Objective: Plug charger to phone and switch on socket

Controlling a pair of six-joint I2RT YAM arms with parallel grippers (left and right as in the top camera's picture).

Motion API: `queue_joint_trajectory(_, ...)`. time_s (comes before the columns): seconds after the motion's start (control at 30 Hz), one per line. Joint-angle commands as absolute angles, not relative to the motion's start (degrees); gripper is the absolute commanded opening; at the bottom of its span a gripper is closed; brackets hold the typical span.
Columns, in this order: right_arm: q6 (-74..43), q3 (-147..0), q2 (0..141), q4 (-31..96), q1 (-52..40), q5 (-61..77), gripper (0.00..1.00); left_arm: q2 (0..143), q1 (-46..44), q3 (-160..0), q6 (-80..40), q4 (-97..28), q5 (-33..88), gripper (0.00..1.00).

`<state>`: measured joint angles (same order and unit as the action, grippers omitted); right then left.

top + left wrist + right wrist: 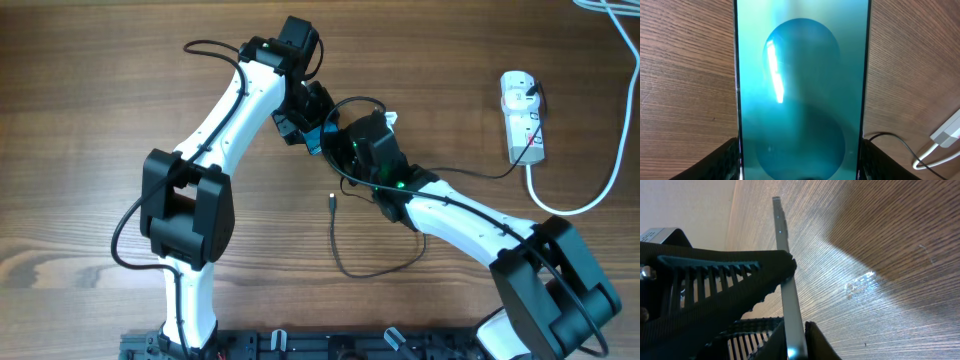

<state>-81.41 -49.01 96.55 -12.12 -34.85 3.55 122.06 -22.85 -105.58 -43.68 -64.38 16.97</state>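
Phone [800, 75] seemingly in left gripper [800, 167]

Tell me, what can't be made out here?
Overhead: phone mostly hidden by the left gripper and right gripper; socket switches too small to read.
Left wrist: phone's ends, and charging port, cut off by the frame.
Right wrist: phone shown edge-on only; a finger hides whether the right gripper clamps it.

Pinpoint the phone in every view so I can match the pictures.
Overhead: the phone shows as a teal sliver just above the picture's centre.
Left wrist: it fills the centre, screen facing the camera.
Right wrist: edge-on, a thin pale strip left of centre.
Shared landmark: the wooden table.
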Motion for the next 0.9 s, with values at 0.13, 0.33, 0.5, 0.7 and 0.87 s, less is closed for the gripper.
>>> queue_joint_trajectory(0.13, -82.46, -49.69, 97.93, -11.35, -35.07, 2.35, 0.05, 122.06, -22.74, -105.34, -44.21, -64.05, 16.88, 0.11)
queue_joint_trajectory(0.33, -82.08, -49.69, 97.93, -11.11, -35.07, 2.48, 0.04, 122.04, -22.7, -105.34, -44.21, -64.03, 16.91, 0.77)
queue_joint_trajectory(0.5, -80.88, -49.69, 97.93, -9.93, -34.87, 2.55, 0.05, 121.62, -21.69, -105.34, -44.16, -64.53, 17.06, 1.0)
queue_joint_trajectory(0.7, -79.42, -49.69, 97.6, -9.37, -33.58, 4.97, 0.05, 118.41, -19.07, -105.34, -39.86, -66.57, 18.68, 1.0)
queue_joint_trajectory(0.87, -77.21, -49.69, 95.94, -9.39, -31.88, 8.73, 0.05, 115.24, -16.91, -105.34, -35.18, -69.36, 19.27, 1.0)
